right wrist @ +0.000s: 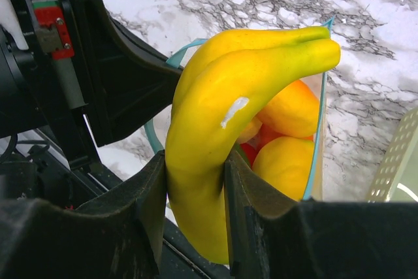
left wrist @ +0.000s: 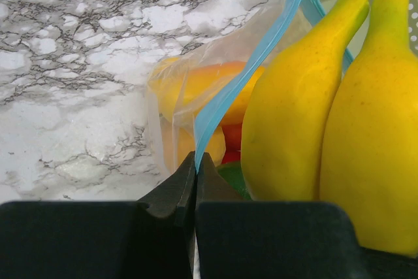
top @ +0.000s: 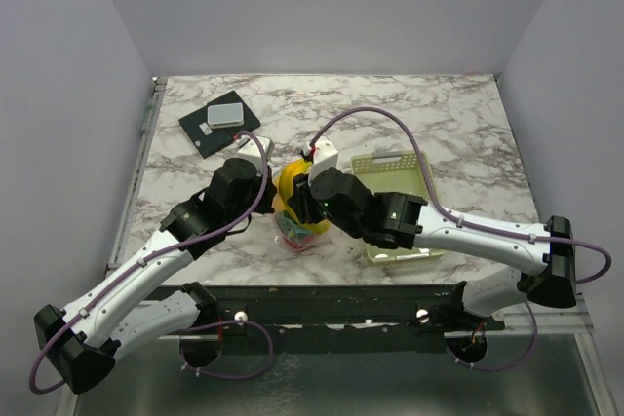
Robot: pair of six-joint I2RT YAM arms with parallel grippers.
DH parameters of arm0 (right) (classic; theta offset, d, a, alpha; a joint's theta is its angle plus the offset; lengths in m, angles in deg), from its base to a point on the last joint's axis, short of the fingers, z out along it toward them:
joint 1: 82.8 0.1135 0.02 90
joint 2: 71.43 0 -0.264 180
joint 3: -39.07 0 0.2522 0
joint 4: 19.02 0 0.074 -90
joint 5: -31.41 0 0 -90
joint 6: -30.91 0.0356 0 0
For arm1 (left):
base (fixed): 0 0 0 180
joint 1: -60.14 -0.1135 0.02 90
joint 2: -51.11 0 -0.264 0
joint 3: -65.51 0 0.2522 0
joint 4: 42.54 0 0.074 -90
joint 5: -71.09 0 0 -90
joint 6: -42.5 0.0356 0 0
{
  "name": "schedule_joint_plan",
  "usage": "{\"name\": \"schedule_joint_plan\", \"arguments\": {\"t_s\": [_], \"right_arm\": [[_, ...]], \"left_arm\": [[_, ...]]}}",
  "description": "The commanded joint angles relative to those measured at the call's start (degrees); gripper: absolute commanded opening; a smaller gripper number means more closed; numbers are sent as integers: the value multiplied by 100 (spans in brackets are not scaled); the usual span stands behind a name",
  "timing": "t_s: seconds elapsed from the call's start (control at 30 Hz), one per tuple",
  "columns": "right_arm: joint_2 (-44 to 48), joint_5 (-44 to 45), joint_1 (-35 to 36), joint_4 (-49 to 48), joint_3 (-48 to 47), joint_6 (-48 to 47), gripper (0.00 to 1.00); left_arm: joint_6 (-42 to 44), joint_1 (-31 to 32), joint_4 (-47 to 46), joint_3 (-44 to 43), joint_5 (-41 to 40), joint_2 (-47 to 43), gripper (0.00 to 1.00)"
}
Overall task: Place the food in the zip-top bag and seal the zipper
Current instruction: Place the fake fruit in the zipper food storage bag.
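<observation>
A white, grey-veined marble table (top: 439,114) enclosed by plain pale walls. At the centre near the front edge, the two arms meet over the clear zip-top bag (left wrist: 196,76), which rests on the marble with its mouth open. The left gripper (left wrist: 196,168) is clamped tight on the light blue zipper (left wrist: 251,63), pinching one lip of the mouth. The right gripper (right wrist: 194,168) grasps a pair of joined yellow toy bananas (right wrist: 222,89) by their lower half, and they are held above the bag's open mouth. Inside the bag lie an orange piece (right wrist: 294,106), a red piece (right wrist: 268,136) and a yellow piece (right wrist: 284,161). A pale green mesh basket (top: 390,177) stands just to the right of the bag. A dark flat slab (top: 210,133) bearing a grey block (top: 225,112) lies at the rear left.
</observation>
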Motion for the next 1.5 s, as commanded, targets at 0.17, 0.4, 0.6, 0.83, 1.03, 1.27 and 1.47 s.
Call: {"name": "schedule_joint_plan", "arguments": {"t_s": [0.17,0.4,0.6,0.83,1.03,1.27,1.47], "right_arm": [[-331,306,199,278,102,81,1],[-667,550,201,882,-256,310,1],[-990,756,196,1574,-782,754,1],[-1583,800,122,2383,-1650,1189,1],[-1681,542,-271,2468,-1768,1507,1],[-1812,189,-625,2292,-1880,1735,1],[-1947,-114,-1073,2363,-2065,2185,1]], "left_arm": [[22,-41,-65,83,136,-74,0],[36,-42,-65,82,173,-66,0],[54,-41,-82,85,250,-66,0],[74,-41,-117,100,392,-100,0],[93,-47,-140,117,508,-119,0],[121,-43,-179,123,726,-101,0],[154,-41,-221,144,920,-93,0]]}}
